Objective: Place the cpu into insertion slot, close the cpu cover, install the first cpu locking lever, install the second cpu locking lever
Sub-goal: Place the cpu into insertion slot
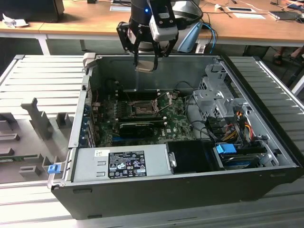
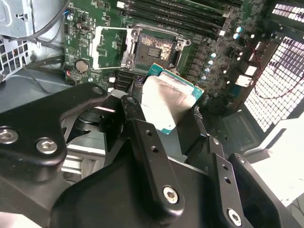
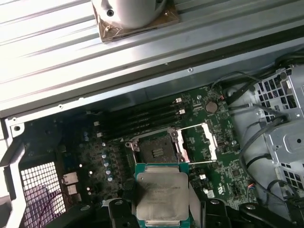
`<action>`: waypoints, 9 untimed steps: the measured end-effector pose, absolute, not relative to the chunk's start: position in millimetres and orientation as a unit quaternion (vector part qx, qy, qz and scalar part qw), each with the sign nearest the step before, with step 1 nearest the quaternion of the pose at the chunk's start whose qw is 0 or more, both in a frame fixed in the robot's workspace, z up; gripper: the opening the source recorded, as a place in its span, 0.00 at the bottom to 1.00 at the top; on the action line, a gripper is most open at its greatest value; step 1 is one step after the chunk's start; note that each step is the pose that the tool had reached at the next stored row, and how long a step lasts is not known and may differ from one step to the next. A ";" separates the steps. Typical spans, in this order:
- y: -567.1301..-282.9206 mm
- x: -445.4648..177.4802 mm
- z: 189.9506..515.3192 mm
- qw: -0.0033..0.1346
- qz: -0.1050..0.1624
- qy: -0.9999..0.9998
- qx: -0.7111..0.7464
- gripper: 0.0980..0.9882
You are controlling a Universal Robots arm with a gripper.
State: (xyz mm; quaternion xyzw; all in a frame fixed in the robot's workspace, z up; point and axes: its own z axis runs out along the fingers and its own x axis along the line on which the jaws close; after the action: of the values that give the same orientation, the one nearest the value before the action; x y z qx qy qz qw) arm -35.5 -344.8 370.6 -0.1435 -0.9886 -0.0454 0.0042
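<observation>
My pincer (image 1: 145, 65) is closed on the small, thin, square silvery-beige cpu (image 3: 161, 197), in the air above the green motherboard (image 3: 228, 173). The square dark insertion slot (image 3: 156, 148) is empty and the silvery hinged cpu cover (image 3: 211, 144) stands open; all four steps remain.

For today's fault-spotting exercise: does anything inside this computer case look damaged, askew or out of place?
Nothing stands out. The chip is held in the gripper, and the socket lies bare with its cover swung open.
</observation>
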 end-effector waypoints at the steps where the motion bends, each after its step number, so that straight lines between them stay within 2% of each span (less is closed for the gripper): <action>1: -344.8 -35.4 370.6 0.004 -0.045 -0.987 -0.151 0.49; 9: -344.8 -35.5 370.3 0.001 -0.046 -0.978 -0.202 0.49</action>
State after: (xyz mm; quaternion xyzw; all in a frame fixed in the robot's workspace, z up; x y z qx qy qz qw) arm -35.5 -344.8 370.3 -0.2020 -0.9783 -0.0455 0.0014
